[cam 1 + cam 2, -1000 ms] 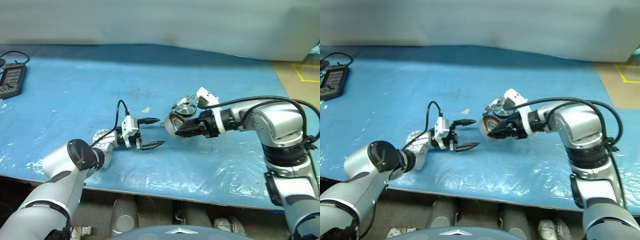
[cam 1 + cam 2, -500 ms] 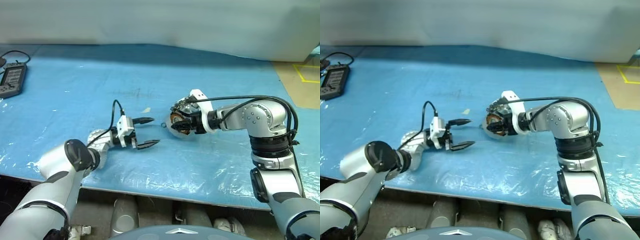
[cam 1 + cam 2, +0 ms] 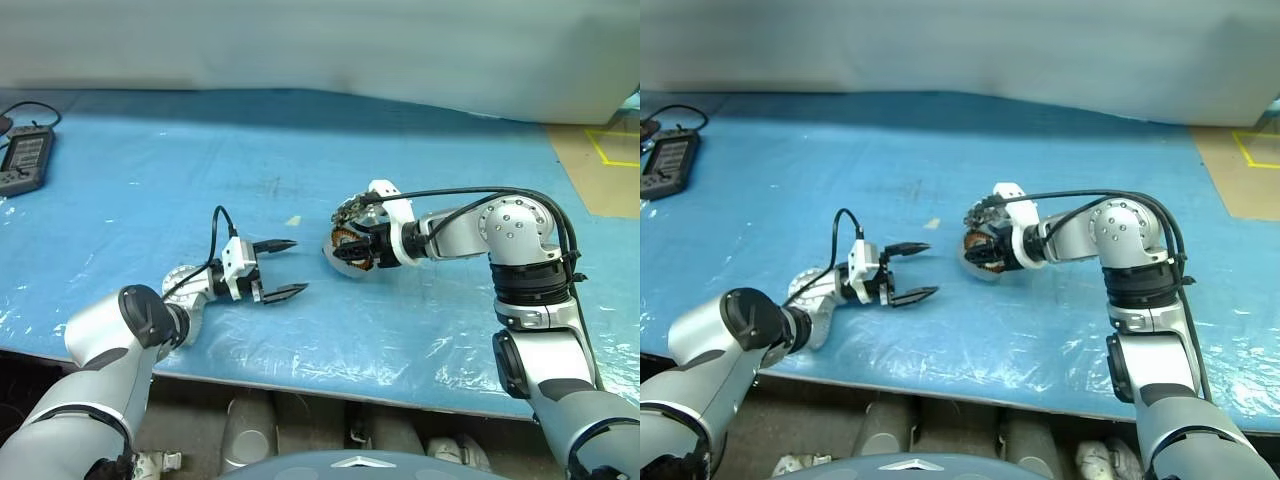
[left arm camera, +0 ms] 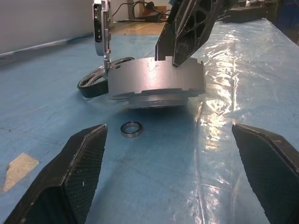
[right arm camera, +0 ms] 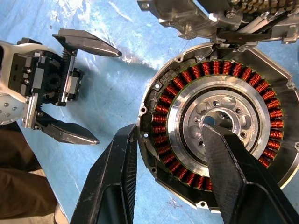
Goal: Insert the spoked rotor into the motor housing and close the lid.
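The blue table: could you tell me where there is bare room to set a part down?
The blue table is bare between the handheld device and the motor housing, and along its far edge. It is crowded between the left hand and the housing, where a small ring lies.

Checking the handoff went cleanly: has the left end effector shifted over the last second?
Yes. The left end effector has drawn back toward the robot's left, farther from the small tan scrap on the blue table.

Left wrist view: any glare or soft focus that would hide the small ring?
Left wrist view: bright glare on the plastic sheet right of the housing; ring sits clear of it, sharp enough; near fingers soft. Eye views: only mild sheen.
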`<state>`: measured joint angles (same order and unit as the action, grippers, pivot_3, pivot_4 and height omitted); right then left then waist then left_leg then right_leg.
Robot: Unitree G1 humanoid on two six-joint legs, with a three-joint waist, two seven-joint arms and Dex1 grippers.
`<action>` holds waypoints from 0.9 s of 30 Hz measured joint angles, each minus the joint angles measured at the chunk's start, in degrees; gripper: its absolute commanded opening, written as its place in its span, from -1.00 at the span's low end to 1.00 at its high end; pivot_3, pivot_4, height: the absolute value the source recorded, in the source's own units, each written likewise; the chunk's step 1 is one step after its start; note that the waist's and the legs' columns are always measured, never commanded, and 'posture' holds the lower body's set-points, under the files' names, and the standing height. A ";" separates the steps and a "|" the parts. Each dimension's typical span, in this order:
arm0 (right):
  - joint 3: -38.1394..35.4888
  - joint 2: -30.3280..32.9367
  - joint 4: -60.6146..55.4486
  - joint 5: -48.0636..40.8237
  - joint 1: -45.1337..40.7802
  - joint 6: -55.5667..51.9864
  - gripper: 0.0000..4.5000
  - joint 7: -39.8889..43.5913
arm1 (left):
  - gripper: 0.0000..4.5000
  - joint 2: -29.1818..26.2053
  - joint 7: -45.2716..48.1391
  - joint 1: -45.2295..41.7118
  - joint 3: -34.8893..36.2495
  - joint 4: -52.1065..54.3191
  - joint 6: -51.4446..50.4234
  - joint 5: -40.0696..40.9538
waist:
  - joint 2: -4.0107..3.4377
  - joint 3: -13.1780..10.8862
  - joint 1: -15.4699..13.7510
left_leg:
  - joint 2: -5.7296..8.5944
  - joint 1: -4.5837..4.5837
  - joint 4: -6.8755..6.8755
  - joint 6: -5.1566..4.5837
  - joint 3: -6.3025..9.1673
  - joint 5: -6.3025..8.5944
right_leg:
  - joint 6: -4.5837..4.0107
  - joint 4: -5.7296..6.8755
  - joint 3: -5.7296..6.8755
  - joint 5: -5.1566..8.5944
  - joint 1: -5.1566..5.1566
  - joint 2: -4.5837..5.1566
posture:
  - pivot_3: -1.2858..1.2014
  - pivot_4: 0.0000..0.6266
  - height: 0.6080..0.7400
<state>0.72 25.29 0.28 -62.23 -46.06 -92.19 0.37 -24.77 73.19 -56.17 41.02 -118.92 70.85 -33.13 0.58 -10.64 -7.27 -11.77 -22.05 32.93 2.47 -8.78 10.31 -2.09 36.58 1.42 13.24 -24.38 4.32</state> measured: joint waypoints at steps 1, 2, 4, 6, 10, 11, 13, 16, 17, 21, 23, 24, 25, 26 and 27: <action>0.00 0.46 0.11 -1.37 0.10 0.02 -0.22 -1.11 | 1.00 -0.12 0.04 -0.06 0.00 0.00 -0.05 0.16 | 0.00 0.00 -0.05 | 0.01 0.00 0.00 0.00 0.00 0.00 | 0.00 0.00 0.00 0.00 0.00 0.01 | 0.03 -0.52 1.00; 0.00 0.96 0.15 -2.81 0.29 0.04 -0.22 -2.11 | 1.00 -0.12 0.05 -0.08 0.00 0.00 -0.09 0.29 | 0.00 0.00 -0.08 | 0.01 -0.01 0.00 0.00 0.00 0.00 | 0.00 -0.02 0.00 0.00 0.01 0.01 | 0.03 -0.52 1.00; -0.07 2.19 -0.14 -6.06 1.19 0.39 -0.22 -4.26 | 1.00 -0.12 0.04 -0.12 -0.03 0.00 -0.16 0.42 | 0.00 0.00 -0.38 | 0.02 -0.02 -0.01 0.00 -0.01 0.00 | 0.02 -0.06 0.01 0.02 0.05 0.01 | 0.03 -0.52 1.00; -0.28 3.23 -0.60 -9.38 2.12 0.47 -0.22 -6.44 | 1.00 -0.13 0.02 -0.26 -0.06 0.00 -0.24 0.57 | 0.00 0.00 -0.53 | 0.04 -0.01 -0.04 0.00 -0.03 0.00 | 0.05 -0.09 0.01 0.04 0.08 0.02 | 0.03 -0.52 1.00; -0.84 4.40 -1.55 -14.73 3.88 0.56 -0.22 -10.76 | 1.00 -0.07 0.01 -0.65 -0.06 0.00 -0.32 0.73 | 0.00 0.00 -0.76 | 0.05 0.02 -0.07 0.01 -0.03 0.00 | 0.07 -0.10 0.02 0.05 0.10 0.01 | 0.03 -0.52 1.00; -1.21 4.39 -1.63 -15.76 4.22 0.57 -0.22 -11.91 | 1.00 -0.06 0.03 -0.65 -0.07 0.00 -0.36 0.76 | 0.00 0.00 -0.90 | 0.05 0.03 -0.07 0.01 -0.03 0.00 | 0.08 -0.10 0.02 0.05 0.11 0.01 | 0.03 -0.52 1.00; -1.75 4.01 -1.62 -17.04 4.55 0.56 0.12 -13.96 | 1.00 -0.06 0.07 -0.67 -0.09 0.00 -0.62 0.80 | 0.00 0.00 -1.02 | 0.05 0.05 -0.07 0.01 -0.02 0.00 | 0.08 -0.10 0.02 0.05 0.13 0.02 | 0.03 -0.52 1.00; -1.85 2.92 -1.32 -17.88 5.57 0.43 0.48 -16.12 | 1.00 -0.07 0.20 -0.75 -0.17 0.00 -0.87 0.86 | -0.01 0.00 -1.20 | 0.06 0.04 -0.07 0.01 -0.02 0.00 | 0.09 -0.10 0.02 0.06 0.13 0.03 | 0.03 -0.52 1.00; -1.85 2.46 -1.31 -18.35 5.58 0.37 0.64 -16.62 | 1.00 -0.06 0.28 -0.82 -0.18 0.00 -0.90 0.87 | -0.01 0.00 -1.23 | 0.06 0.04 -0.07 0.01 -0.02 0.00 | 0.09 -0.10 0.02 0.06 0.13 0.03 | 0.03 -0.52 1.00; -2.25 2.04 -1.33 -20.46 5.38 0.34 0.98 -18.29 | 1.00 -0.08 0.40 -1.34 -0.20 0.00 -1.23 0.99 | -0.01 0.00 -1.34 | 0.08 0.04 -0.08 0.01 -0.01 0.00 | 0.11 -0.10 0.03 0.07 0.13 0.06 | 0.03 -0.52 1.00; -2.03 2.13 -0.50 -21.73 4.77 0.16 0.98 -19.45 | 1.00 -0.12 0.48 -1.38 -0.26 0.00 -1.34 1.04 | -0.01 0.00 -1.33 | 0.08 0.03 -0.07 0.01 -0.01 0.00 | 0.11 -0.10 0.02 0.07 0.13 0.06 | 0.03 -0.52 1.00; -2.02 2.28 0.28 -22.53 4.18 0.07 0.98 -19.78 | 1.00 -0.13 0.51 -1.39 -0.30 0.00 -1.35 1.07 | -0.01 0.00 -1.33 | 0.09 0.03 -0.08 0.01 -0.01 0.00 | 0.11 -0.11 0.02 0.07 0.13 0.06 | 0.03 -0.52 1.00; -2.03 2.59 1.22 -23.84 3.22 0.00 0.98 -20.03 | 1.00 -0.14 0.52 -1.39 -0.34 0.00 -1.37 1.11 | -0.02 0.00 -1.32 | 0.08 0.03 -0.08 0.01 -0.01 0.00 | 0.11 -0.10 0.03 0.07 0.13 0.05 | 0.03 -0.52 1.00; -2.05 2.89 1.71 -24.91 2.28 0.02 0.98 -20.30 | 1.00 -0.14 0.54 -1.41 -0.42 0.00 -1.38 1.14 | -0.02 0.00 -1.33 | 0.08 0.03 -0.08 0.01 -0.01 0.00 | 0.11 -0.10 0.03 0.07 0.13 0.05 | 0.03 -0.52 1.00; -2.03 3.50 2.25 -26.49 1.28 0.18 0.98 -20.56 | 1.00 -0.14 0.57 -1.47 -0.45 0.00 -1.41 1.14 | -0.02 0.00 -1.32 | 0.08 0.03 -0.09 0.02 -0.01 0.00 | 0.11 -0.10 0.03 0.07 0.12 0.05 | 0.03 -0.52 1.00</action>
<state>-1.31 28.79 2.53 -88.72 -44.78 -92.01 -20.20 -24.91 73.76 -57.64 40.57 -118.93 69.44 -31.99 0.56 -10.64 -8.59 -11.69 -22.02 32.85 2.49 -8.79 10.31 -1.98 36.48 1.44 13.31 -24.26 4.37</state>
